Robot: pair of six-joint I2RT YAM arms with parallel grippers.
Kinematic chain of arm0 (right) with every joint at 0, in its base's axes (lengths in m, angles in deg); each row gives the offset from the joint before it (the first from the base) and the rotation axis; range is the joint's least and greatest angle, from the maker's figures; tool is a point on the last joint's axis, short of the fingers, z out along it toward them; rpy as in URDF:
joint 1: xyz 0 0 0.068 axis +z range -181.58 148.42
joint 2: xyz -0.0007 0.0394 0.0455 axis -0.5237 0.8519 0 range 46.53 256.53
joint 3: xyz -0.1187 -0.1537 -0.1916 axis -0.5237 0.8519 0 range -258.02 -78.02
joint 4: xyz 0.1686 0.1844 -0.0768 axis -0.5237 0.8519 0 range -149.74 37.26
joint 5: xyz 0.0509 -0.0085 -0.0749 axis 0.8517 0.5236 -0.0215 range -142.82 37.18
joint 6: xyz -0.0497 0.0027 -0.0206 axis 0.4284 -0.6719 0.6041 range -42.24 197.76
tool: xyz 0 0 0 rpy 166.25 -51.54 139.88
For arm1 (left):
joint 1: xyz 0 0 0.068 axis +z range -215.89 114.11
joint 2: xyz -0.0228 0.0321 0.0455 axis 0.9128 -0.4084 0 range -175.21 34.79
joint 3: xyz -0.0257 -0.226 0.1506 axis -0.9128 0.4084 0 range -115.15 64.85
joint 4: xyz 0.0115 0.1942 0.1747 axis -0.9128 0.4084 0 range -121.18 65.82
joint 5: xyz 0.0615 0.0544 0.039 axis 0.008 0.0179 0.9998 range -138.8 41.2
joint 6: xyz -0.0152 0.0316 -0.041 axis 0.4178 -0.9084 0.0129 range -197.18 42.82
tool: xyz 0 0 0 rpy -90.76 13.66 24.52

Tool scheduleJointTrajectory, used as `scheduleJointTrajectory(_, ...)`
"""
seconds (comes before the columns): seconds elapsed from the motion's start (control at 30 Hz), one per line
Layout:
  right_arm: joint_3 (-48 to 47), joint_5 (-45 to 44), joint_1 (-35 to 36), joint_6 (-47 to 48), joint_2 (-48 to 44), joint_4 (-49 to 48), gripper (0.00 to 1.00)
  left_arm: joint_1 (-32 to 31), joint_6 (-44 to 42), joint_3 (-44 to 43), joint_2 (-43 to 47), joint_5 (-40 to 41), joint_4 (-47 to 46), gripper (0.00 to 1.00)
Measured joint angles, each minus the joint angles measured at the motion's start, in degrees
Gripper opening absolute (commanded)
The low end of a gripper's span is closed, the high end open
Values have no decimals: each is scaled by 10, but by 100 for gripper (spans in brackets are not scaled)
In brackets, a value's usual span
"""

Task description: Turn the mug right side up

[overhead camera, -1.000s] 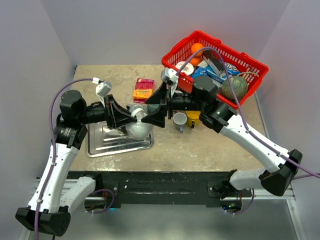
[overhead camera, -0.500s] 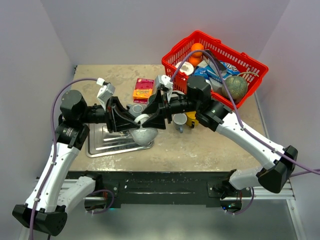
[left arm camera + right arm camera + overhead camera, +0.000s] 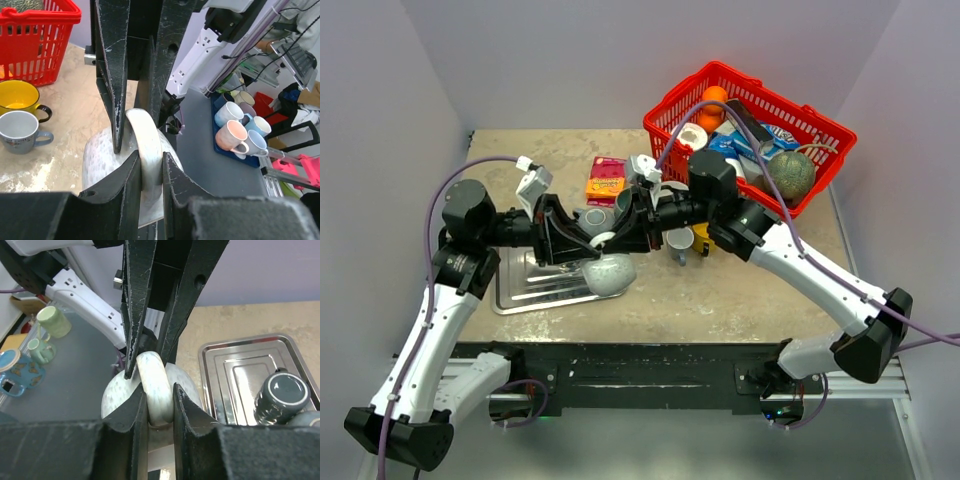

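Note:
The mug [image 3: 611, 274] is speckled grey-white and hangs above the right end of the tray, with its handle on top. My left gripper [image 3: 586, 243] comes from the left and is shut on the handle [image 3: 149, 145]. My right gripper [image 3: 618, 242] comes from the right and is shut on the same handle [image 3: 156, 385], facing the other gripper. In the left wrist view my left gripper [image 3: 150, 175] pinches the near end of the loop. In the right wrist view my right gripper [image 3: 159, 412] pinches its near end. The mug's opening is hidden.
A metal tray [image 3: 525, 290] lies at the front left, with a dark cup [image 3: 280, 397] on it. A small grey mug [image 3: 680, 240] and a yellow mug [image 3: 706, 238] stand mid-table. A red basket [image 3: 680, 93] full of items sits back right. A snack packet [image 3: 607, 176] lies behind.
My right gripper has closed from wide open onto the mug's handle. The mug, held by the left gripper, has moved only slightly.

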Motion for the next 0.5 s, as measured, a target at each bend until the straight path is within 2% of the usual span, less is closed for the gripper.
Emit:
scheduleJointTrajectory(0.07, 0, -17, 0, 4, -3, 10, 0, -1, -9, 0, -3, 11, 9, 46)
scheduleJointTrajectory(0.1, 3, -38, 1, 5, -6, 17, 0, -2, -15, 0, -6, 24, 15, 64)
scheduleJointTrajectory(0.2, 19, -116, 7, 18, -9, 34, 0, -9, -37, -12, -24, 71, 43, 85)
scheduleJointTrajectory(0.3, 52, -200, 8, 28, -10, 63, 0, -10, -59, -24, -41, 140, 78, 92)
scheduleJointTrajectory(0.5, 94, -345, 8, 65, -20, 115, 0, -9, -64, -29, -65, 339, 161, 90)
